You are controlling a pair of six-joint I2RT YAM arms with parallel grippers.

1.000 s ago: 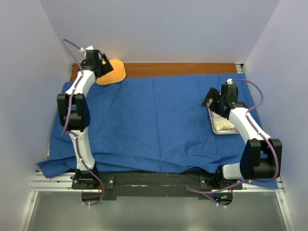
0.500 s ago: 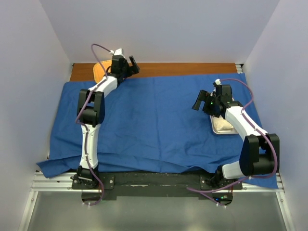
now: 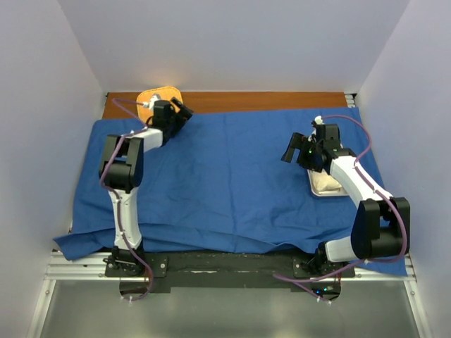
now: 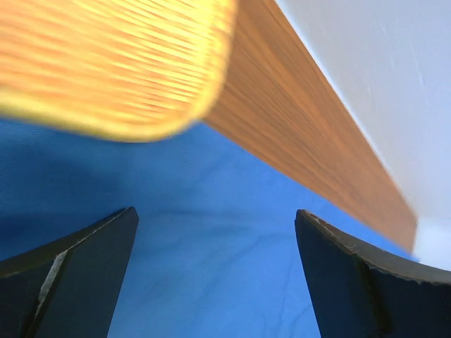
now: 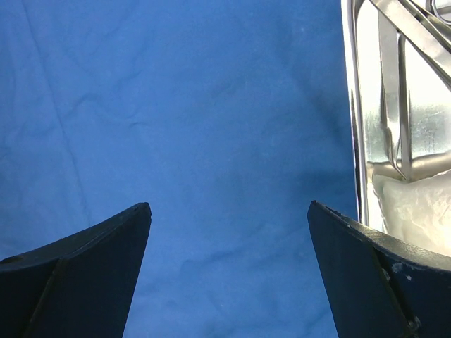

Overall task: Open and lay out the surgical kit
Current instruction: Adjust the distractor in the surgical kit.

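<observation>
The blue cloth wrap point(image 3: 225, 176) lies spread open over the table. The steel tray point(image 3: 326, 188) sits on it at the right, partly under my right arm. In the right wrist view the tray point(image 5: 356, 127) holds slim metal instruments point(image 5: 394, 91) and the white gauze pack point(image 5: 416, 208). My right gripper point(image 3: 290, 149) is open and empty, just left of the tray, over bare cloth point(image 5: 211, 141). My left gripper point(image 3: 180, 113) is open and empty at the cloth's far left edge, beside the orange mat point(image 3: 156, 95). The mat looks blurred in the left wrist view point(image 4: 106, 63).
A strip of brown wooden table point(image 3: 268, 101) shows behind the cloth, also in the left wrist view point(image 4: 310, 134). White walls close in at left, back and right. The cloth's near edge hangs over the front rail point(image 3: 225, 264).
My left gripper swung from over the orange mat to the right along the back edge, then back left and down beside the mat. My right gripper shifted slightly left off the tray.
</observation>
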